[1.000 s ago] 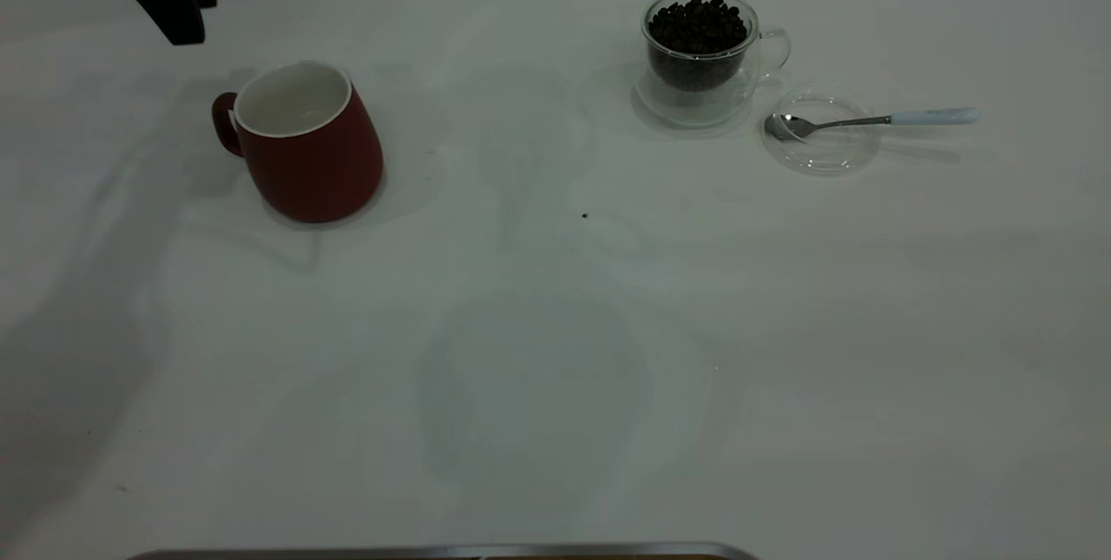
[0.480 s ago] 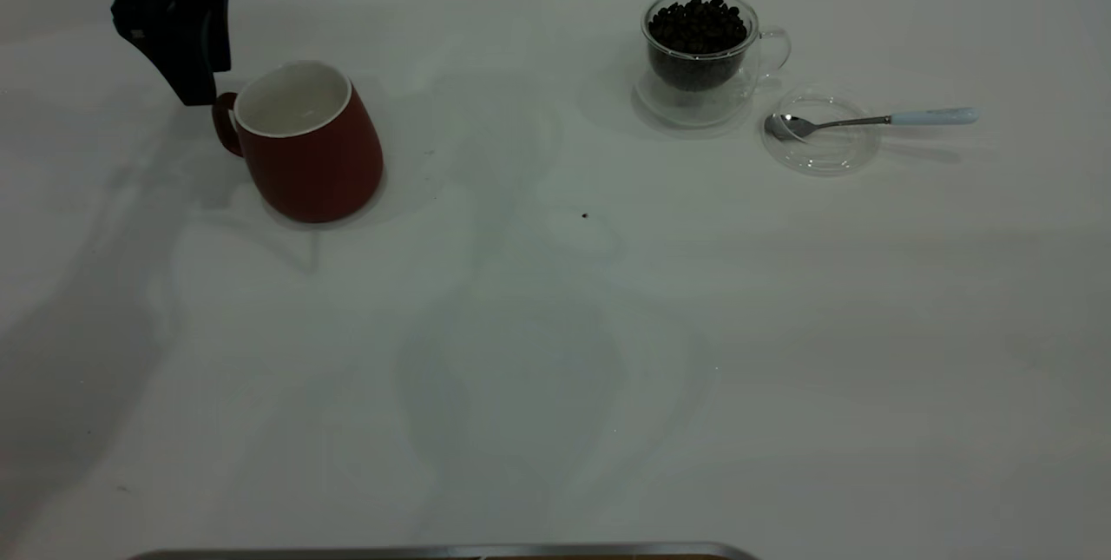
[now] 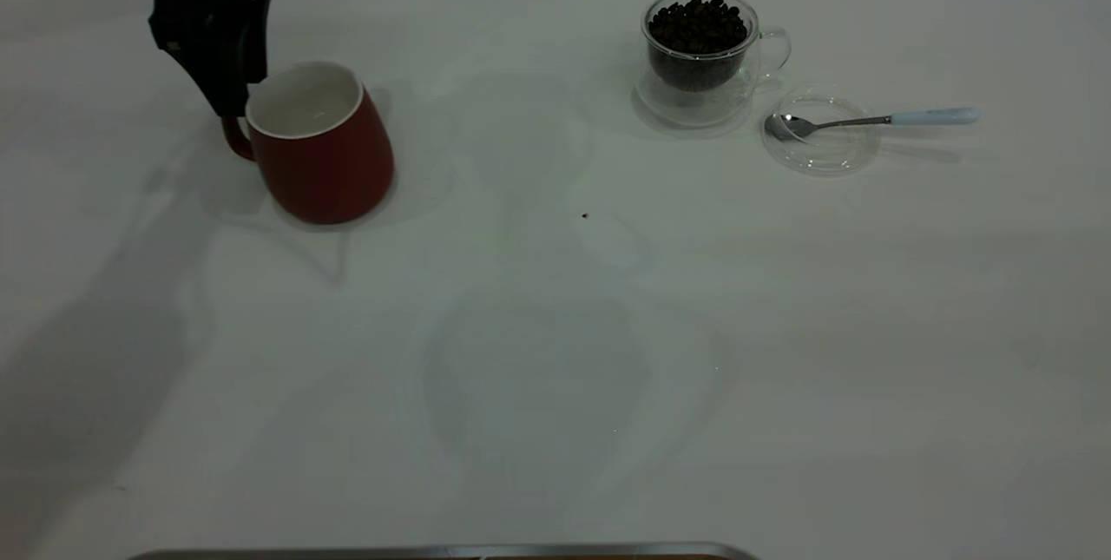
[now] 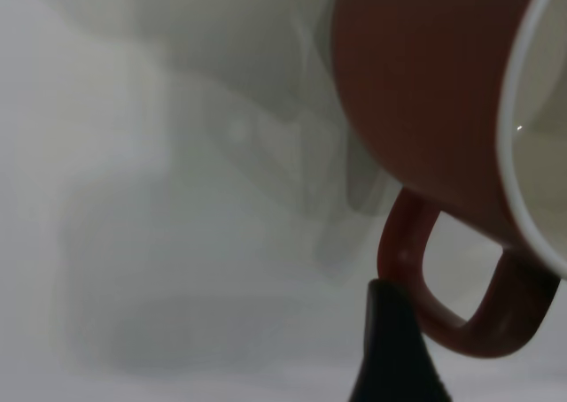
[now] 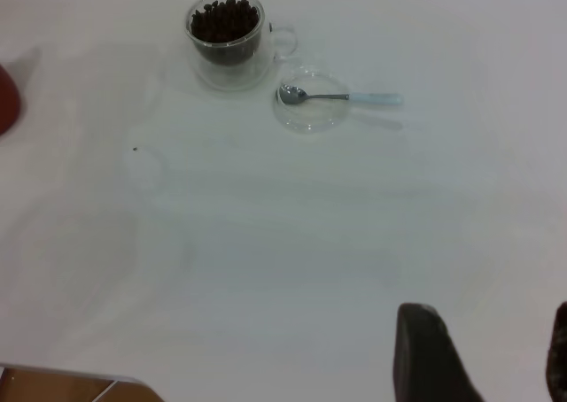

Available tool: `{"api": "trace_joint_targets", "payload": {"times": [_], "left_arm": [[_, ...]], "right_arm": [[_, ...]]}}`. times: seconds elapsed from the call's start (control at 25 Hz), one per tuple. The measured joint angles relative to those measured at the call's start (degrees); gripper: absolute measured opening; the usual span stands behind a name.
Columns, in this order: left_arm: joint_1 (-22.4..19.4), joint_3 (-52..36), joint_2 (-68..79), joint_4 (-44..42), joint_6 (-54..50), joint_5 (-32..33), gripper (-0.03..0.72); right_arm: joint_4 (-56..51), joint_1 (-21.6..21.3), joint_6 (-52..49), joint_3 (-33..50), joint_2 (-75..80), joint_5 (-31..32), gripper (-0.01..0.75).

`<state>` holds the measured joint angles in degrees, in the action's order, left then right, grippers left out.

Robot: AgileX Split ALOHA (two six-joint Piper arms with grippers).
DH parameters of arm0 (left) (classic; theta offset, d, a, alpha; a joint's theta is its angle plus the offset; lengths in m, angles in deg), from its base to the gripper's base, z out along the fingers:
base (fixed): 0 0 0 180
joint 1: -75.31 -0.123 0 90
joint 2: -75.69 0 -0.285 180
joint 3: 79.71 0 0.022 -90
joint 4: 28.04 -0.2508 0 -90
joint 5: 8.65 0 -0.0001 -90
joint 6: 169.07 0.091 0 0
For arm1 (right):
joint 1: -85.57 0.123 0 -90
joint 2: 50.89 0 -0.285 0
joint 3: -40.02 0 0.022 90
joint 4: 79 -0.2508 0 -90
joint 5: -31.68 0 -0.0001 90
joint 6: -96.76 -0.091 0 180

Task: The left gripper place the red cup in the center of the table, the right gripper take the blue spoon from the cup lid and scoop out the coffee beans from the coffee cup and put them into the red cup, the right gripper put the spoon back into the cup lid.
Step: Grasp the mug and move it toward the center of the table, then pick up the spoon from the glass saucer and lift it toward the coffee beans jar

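The white surface (image 3: 555, 352) fills the exterior view, its rounded corner at the far right. The left arm reaches down at the far left corner, and the left pincer (image 3: 230, 100) is at the handle of the red cup (image 3: 325, 152), which stands upright near the far left part of the surface, well away from the centre. The exterior view hides the handle behind the pincer's black body; the left wrist view shows what it misses: the red loop handle (image 4: 443, 278) close up, with one black fingertip (image 4: 390, 349) against its outer side. The left pincer is open, not closed on the handle, though its other finger is out of sight.

The coffee cup (image 3: 701, 56) stands near the far edge, right of the middle, on its wide clear base, heaped with coffee beans (image 3: 699, 26). Just beside it, toward the right edge, lies the cup lid (image 3: 820, 143). The blue spoon (image 3: 872, 120) rests across it, bowl inside the lid, pale handle pointing toward the right edge.

The right wrist view looks on these and shows the right pincer (image 5: 496, 358) spread apart, holding nothing, over bare surface well apart from the spoon. A tiny dark speck (image 3: 585, 215) lies near the surface's middle.
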<state>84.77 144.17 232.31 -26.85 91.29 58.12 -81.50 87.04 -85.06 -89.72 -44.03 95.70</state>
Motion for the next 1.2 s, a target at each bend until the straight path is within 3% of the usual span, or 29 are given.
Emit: {"api": "trace_joint_targets", "payload": {"times": [0.76, 1.2], "left_arm": [[10.0, 0.0, 0.5, 7.0, -6.5, 0.0, 0.537], [10.5, 0.0, -9.2, 7.0, -17.4, 0.0, 0.537]], "right_arm": [[0.0, 0.0, 0.0, 0.0, 0.0, 0.0, 0.369], [0.0, 0.0, 0.0, 0.0, 0.0, 0.0, 0.369]]}}
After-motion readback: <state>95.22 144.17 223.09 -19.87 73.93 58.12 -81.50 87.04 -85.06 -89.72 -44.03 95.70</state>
